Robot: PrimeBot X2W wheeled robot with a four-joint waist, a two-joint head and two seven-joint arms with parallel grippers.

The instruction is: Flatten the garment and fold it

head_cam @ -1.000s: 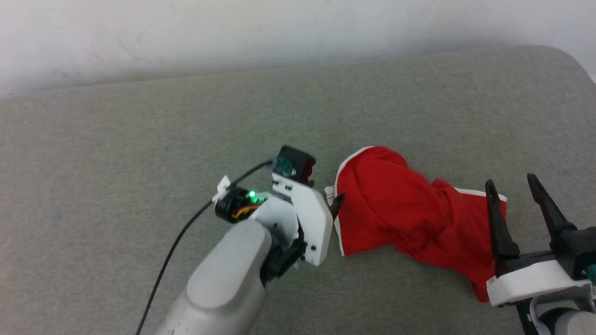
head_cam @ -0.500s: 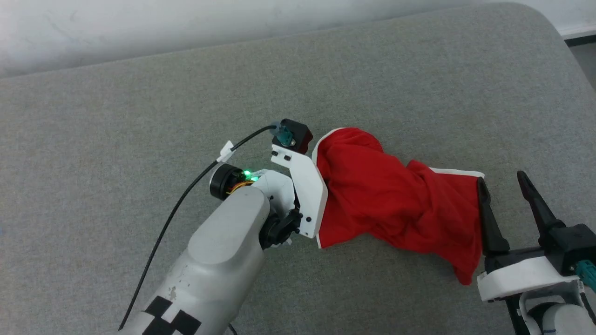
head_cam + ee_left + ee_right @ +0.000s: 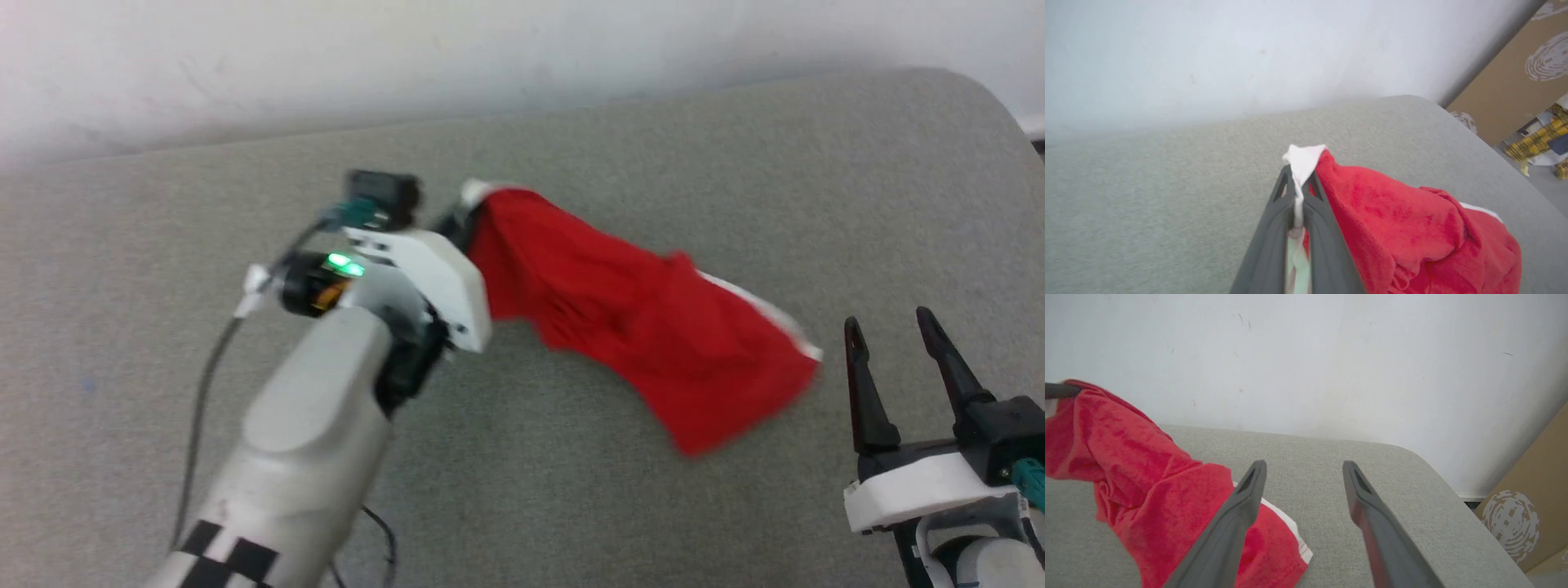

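Two hands are at work. The left hand (image 3: 1298, 179) is pressed together on a white-trimmed corner of the bright red soft shorts (image 3: 637, 318), pinching it. From this hand the cloth slopes down to the right onto the grey cloth-covered desk (image 3: 571, 506), bunched and not flat. The right hand (image 3: 888, 327) stands spread and holds nothing, just beside the low end of the shorts. I judge that the flattening step is in hand. Next, the left hand should lay its corner down further left and let go. No print or letters can be read on the fabric.
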